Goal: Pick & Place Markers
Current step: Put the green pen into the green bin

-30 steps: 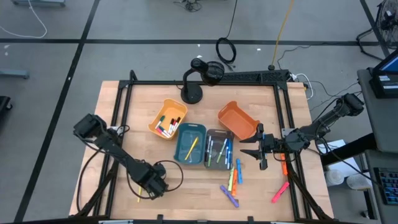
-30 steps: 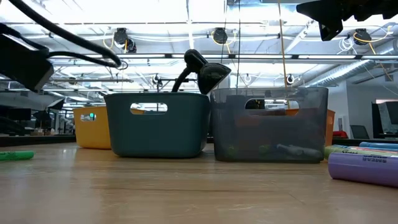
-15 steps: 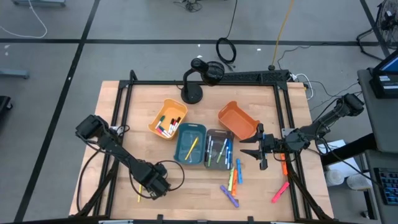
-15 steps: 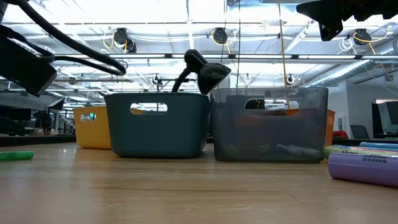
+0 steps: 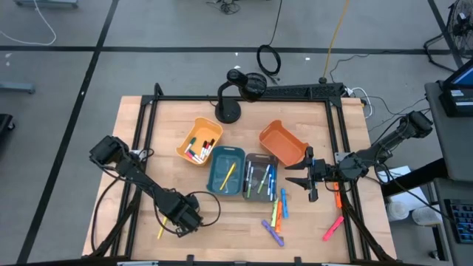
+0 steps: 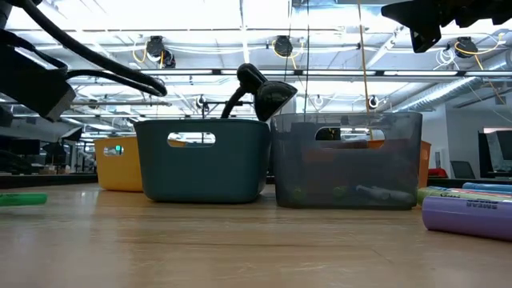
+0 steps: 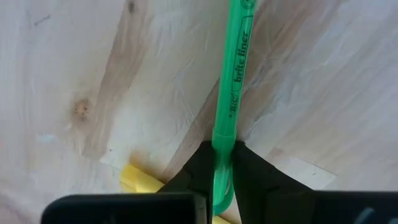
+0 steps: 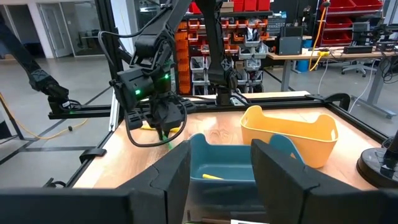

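Note:
A green marker point(image 7: 233, 81) lies near the table's front left corner, and my left gripper point(image 7: 222, 155) is shut on it; in the high view the gripper point(image 5: 181, 218) hides the marker. A yellow marker point(image 7: 140, 180) lies right beside the fingers on the wood. Several more markers point(image 5: 275, 218) lie loose at the front right. My right gripper point(image 5: 310, 181) hangs open above the table, right of the grey bin point(image 5: 259, 177), with nothing between its fingers point(image 8: 174, 171). My left gripper pinches the green marker between its two fingers at one end of the barrel point(image 7: 222, 134). The fingers come from above, and the rest of the marker runs out away from them. In the low view the marker point(image 6: 20, 199) sits level at table height.
A yellow bin point(image 5: 199, 142) with markers, a teal bin point(image 5: 225, 171), the grey bin and a tilted orange bin point(image 5: 282, 144) stand in the table's middle. A black lamp base point(image 5: 228, 111) is behind them. A pink marker point(image 5: 332, 227) and an orange one point(image 5: 338, 196) lie at the right edge.
My left gripper has shifted slightly over the front left of the table, and the yellow marker beside it now shows further out from under it. My right gripper has kept still.

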`<act>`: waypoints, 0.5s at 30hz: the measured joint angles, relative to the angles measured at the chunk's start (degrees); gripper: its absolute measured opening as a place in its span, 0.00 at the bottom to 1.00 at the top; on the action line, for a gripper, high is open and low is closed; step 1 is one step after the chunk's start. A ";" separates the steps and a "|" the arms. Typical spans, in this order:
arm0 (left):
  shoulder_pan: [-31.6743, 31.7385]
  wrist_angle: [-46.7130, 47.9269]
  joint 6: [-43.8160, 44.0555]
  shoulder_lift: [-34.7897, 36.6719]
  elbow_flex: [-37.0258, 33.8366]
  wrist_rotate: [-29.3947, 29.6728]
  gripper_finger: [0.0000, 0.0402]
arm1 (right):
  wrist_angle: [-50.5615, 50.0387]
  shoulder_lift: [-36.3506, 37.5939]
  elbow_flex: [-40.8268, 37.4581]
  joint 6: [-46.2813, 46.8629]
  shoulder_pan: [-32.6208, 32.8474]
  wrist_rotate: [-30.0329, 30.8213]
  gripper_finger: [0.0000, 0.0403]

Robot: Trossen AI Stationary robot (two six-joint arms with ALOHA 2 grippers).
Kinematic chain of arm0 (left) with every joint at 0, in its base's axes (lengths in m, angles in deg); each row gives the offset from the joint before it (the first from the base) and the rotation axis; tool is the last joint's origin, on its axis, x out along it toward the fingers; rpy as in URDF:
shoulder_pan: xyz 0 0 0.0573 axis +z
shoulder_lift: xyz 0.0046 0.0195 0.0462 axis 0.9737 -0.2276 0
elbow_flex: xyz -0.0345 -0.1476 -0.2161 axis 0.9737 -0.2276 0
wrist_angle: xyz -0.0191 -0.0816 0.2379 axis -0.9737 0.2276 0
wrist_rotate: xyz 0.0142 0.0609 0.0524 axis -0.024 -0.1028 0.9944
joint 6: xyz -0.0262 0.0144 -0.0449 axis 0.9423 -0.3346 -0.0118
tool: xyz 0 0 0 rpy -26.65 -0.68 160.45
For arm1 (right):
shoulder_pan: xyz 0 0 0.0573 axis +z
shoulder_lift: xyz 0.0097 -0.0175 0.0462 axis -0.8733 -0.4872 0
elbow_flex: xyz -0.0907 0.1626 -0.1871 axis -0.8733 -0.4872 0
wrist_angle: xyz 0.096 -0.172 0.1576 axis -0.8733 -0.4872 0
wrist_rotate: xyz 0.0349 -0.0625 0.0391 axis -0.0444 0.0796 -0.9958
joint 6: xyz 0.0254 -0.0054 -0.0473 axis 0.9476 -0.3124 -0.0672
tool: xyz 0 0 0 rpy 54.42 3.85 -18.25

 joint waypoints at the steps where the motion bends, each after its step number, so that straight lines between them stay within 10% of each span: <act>1: 0.02 0.00 -1.16 0.21 -0.04 0.01 0.09 | -0.02 0.00 0.00 0.00 -0.01 -0.01 0.39; 15: -2.75 -6.12 -3.38 13.93 -0.57 16.55 0.06 | -0.02 -0.01 0.00 0.00 -0.01 -0.02 0.39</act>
